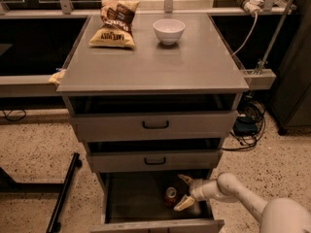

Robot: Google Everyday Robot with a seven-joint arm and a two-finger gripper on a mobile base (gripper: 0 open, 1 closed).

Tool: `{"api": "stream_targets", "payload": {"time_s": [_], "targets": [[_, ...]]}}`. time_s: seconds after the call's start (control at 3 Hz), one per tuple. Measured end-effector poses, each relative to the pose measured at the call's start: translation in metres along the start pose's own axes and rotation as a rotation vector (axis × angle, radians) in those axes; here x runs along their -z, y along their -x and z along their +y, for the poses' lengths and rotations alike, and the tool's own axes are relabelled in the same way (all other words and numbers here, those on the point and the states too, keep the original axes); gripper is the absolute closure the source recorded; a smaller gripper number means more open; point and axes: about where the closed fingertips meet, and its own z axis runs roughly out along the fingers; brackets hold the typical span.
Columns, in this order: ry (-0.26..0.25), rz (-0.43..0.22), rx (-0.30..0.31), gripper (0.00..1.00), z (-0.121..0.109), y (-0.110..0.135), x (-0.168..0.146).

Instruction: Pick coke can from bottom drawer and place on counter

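The coke can (170,196), red with a silver top, stands on the floor of the open bottom drawer (131,200), right of its middle. My gripper (184,192) has reached into the drawer from the right on a white arm. Its cream fingers (184,204) are spread open, one behind and one in front of the can's right side, not closed on it. The counter (155,62) is the grey top of the cabinet above.
A chip bag (114,23) and a white bowl (168,30) sit at the back of the counter. Two shallower drawers with black handles (155,125) are above the bottom one. A black bar (63,193) lies on the floor at left; cables (248,125) at right.
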Motion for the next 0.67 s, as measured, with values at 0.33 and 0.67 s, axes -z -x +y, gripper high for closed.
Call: {"api": "stream_targets", "payload": {"time_s": [0.33,0.67], "targets": [[0.0,-0.021,0.026,0.2,-0.001,-0.002,-0.018],[0.004,-0.028,0.057,0.22,-0.001,-0.006,-0.037]]}}
